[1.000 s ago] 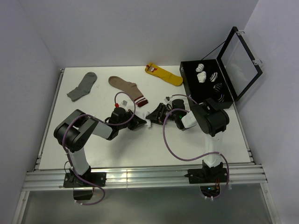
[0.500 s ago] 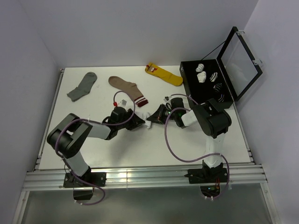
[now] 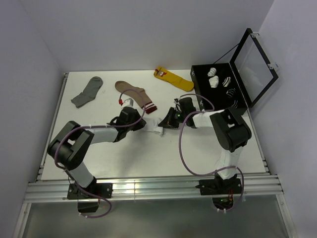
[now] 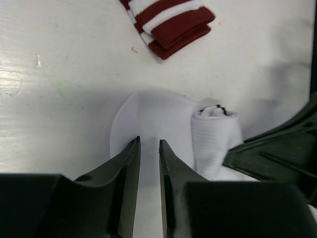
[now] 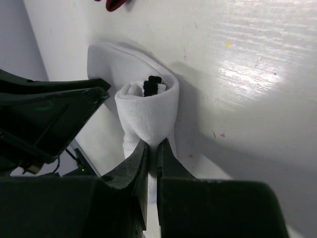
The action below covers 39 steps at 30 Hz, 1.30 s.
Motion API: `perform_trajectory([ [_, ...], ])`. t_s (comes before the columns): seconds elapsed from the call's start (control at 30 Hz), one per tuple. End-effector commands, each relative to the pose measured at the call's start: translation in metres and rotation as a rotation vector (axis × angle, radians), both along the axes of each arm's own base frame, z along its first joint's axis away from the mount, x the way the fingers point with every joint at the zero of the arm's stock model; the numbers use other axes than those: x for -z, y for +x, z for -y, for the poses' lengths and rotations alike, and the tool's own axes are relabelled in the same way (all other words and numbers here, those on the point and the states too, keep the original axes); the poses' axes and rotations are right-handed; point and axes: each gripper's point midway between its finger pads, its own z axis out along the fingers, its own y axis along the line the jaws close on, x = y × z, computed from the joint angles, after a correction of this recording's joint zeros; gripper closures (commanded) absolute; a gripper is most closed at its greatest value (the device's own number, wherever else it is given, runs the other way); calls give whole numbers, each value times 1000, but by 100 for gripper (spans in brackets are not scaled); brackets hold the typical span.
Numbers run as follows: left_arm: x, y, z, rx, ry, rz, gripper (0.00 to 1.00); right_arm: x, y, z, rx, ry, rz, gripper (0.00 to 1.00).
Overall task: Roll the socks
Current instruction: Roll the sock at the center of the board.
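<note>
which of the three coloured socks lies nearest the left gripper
The brown sock with the maroon-and-white striped cuff; its cuff lies just beyond the left gripper, while the grey sock and the yellow sock lie farther off.

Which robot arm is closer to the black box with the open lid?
Right. The right tool, pinching the rolled white socks, lies just left of the open black box; the left tool sits farther left, beyond the socks.

Your two arms, the left arm (image 3: 69, 146) and the right arm (image 3: 230, 131), pair glossy black joint housings with white links. A purple cable (image 3: 180, 148) loops along each, and the left gripper (image 4: 148, 141) ends in matte black wedge fingers (image 4: 126, 183).
</note>
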Motion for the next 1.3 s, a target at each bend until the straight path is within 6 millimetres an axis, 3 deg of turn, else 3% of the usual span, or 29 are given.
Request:
perform_trajectory([
  [0.0,12,7,6,22,53,-3,74,-3,5,13,20,-130,16,100],
  [0.33,37,-37,27,3,75,-97,79,-5,17,38,119,-347,-19,100],
  [0.5,34,-48,24,-18,103,-83,80,-14,20,45,105,-480,6,100],
  [0.6,20,-42,19,-41,108,-38,78,-16,19,46,86,-546,12,100],
  [0.8,-14,-37,37,8,49,74,64,-15,15,41,49,-645,5,100],
  [0.97,-37,-45,66,91,-1,149,45,-8,11,37,28,-683,-17,100],
  [1.23,-46,-45,94,169,-1,229,40,-2,7,31,-3,-721,-45,100],
  [1.27,-47,-46,98,180,-2,237,30,-2,8,31,-1,-721,-47,100],
])
